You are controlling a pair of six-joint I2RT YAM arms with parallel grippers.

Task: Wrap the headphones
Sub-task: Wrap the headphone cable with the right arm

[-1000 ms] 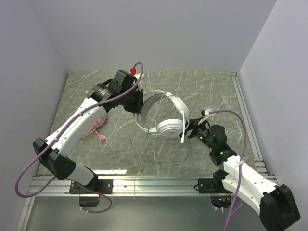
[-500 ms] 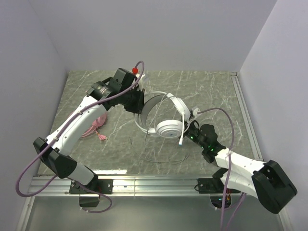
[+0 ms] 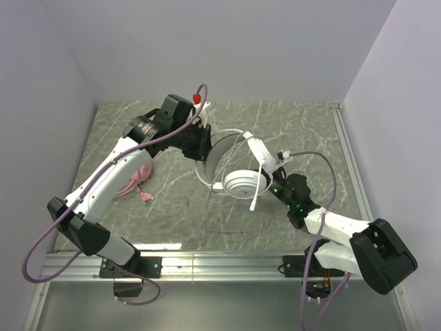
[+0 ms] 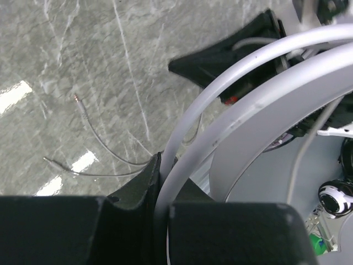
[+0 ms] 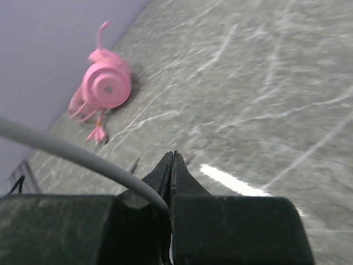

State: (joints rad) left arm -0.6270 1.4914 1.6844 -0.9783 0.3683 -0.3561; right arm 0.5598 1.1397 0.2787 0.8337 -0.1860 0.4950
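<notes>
The white headphones [image 3: 241, 182] hang tilted above the middle of the marble table. My left gripper [image 3: 200, 143] is shut on their headband [image 4: 190, 138], and both white arcs pass between its fingers [image 4: 138, 185]. Their pale cable [image 3: 227, 225] loops over the table below and reaches the right gripper [image 3: 275, 183], just right of the lower earcup. Those jaws [image 5: 174, 158] are pressed together with the grey cable [image 5: 83, 154] running in at their base. The pink headphones [image 3: 135, 179] lie at the left wall, and they also show in the right wrist view [image 5: 106, 86].
An aluminium rail [image 3: 207, 263] runs along the near edge by the arm bases. A second rail [image 3: 350, 165] borders the right side. Pale walls close in the left, back and right. The white microphone boom [image 3: 257, 198] hangs from the upper earcup.
My right gripper moved slightly left and forward beside the earcup, with the cable in its jaws. The left arm shifted the headband slightly back.
</notes>
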